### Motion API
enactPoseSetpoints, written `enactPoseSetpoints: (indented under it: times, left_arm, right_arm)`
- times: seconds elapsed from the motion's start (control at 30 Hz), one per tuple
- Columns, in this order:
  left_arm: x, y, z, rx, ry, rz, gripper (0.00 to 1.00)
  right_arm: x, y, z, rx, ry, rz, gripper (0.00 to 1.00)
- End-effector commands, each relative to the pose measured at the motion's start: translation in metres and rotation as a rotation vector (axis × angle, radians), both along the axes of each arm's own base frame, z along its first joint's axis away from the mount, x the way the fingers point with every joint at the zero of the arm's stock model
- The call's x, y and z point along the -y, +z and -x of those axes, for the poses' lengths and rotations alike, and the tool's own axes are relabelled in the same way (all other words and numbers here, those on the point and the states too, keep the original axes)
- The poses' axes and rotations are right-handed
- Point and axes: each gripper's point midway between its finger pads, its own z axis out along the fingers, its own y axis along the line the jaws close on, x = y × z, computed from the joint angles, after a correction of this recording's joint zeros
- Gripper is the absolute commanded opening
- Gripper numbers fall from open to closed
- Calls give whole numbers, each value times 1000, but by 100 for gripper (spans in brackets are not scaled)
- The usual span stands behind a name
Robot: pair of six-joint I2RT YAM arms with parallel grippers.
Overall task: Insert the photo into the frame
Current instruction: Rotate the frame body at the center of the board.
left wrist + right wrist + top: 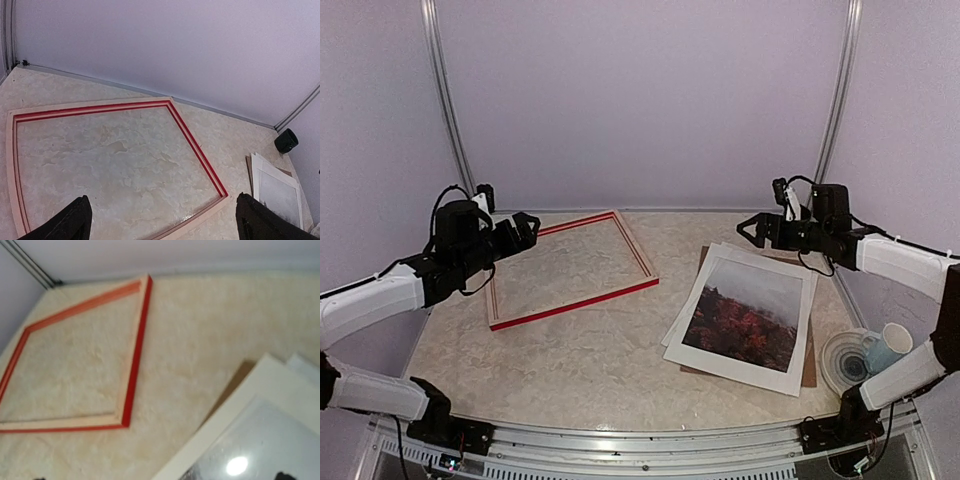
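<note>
One photo (745, 315) is laid flat at the right of the table (570, 360), stacked on a white sheet (720, 253) and a brown panel (808, 362). It is well apart from the one red frame (575, 303) at the left. One plate (838, 372) and one cup (890, 348) are shown only from above. The left gripper (527, 226) and right gripper (752, 228) are both held spread, with nothing gripped.

Red frame (574, 304), white-bordered photo (745, 318) of orange trees, beige marbled table (570, 370)

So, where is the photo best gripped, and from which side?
Probably the near-left corner, approached from the table's middle. The photo lies flat over a brown panel, and that corner seems to jut past it, leaving an edge free to pinch.
</note>
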Motion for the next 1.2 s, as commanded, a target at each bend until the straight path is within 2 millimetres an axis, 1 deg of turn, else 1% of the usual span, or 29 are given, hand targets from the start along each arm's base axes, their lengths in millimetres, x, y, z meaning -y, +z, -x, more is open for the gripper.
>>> enactPoseSetpoints:
  times: [0.0,0.1,0.23,0.3,0.47,0.5,0.63,0.77,0.97,1.17]
  left_arm:
    - [15,-23,-1,-33,-24,-46,99]
    - [23,-46,0,-97,-52,-63,99]
    - [32,-67,3,-152,-101,-55,99]
    - [37,-74,6,-168,-128,-50,99]
    - [47,-86,15,-210,-194,-25,99]
    - [50,-90,17,-224,-212,-24,99]
    - [54,-103,24,-260,-250,-21,99]
    - [53,-116,25,-292,-256,-33,99]
    - [43,-143,22,-356,-219,-56,99]
    - [29,-163,19,-399,-163,-88,99]
  right_arm:
    - [-13,-16,-2,-91,5,33,99]
    - [-33,-33,-1,-145,44,79,99]
    - [-62,-54,0,-191,82,109,99]
    - [-83,-62,3,-220,124,109,99]
    - [-138,-74,14,-242,240,149,99]
    - [-147,-75,15,-242,259,150,99]
    - [-180,-92,25,-281,340,148,99]
    - [-209,-105,31,-299,397,160,99]
    - [-235,-120,28,-330,422,154,99]
    - [-246,-135,20,-351,412,162,99]
